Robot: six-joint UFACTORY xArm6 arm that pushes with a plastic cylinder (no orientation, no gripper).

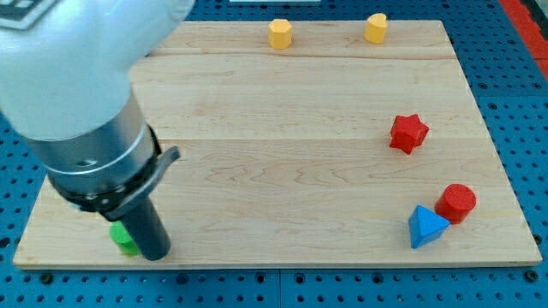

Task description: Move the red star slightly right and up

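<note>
Jaws are missing from this arm altogether: it ends in a straight dark rod, so nothing is apart, together or clamped. Only my tip (155, 255) does any work, and it sits at the view's lower left, near the bottom edge of the tabletop (282, 154), just beside a green block (125, 239) and apparently touching its right side. Whether there is real contact I cannot tell, since the rod and its shadow run together there.

Much of the left is covered. The arm's large pale housing and dark collar fill the view's upper left corner and hide that part of the wooden board. The green block is half hidden behind the rod, so its shape cannot be made out.

Moving rightward, two yellow blocks stand along the top edge: a yellow hexagon-like block (280, 34) near the middle and a yellow heart-like block (375, 27) further right; their outlines are small and hard to read for certain.

On the right side sits the red star (408, 133), alone, about mid-height, well apart from my tip across the board. Below it, near the lower right corner, a blue triangular block (425, 227) touches a red cylinder (456, 204) just up and to its right.

By count: one green, two yellow, two red, one blue, six blocks in all.
</note>
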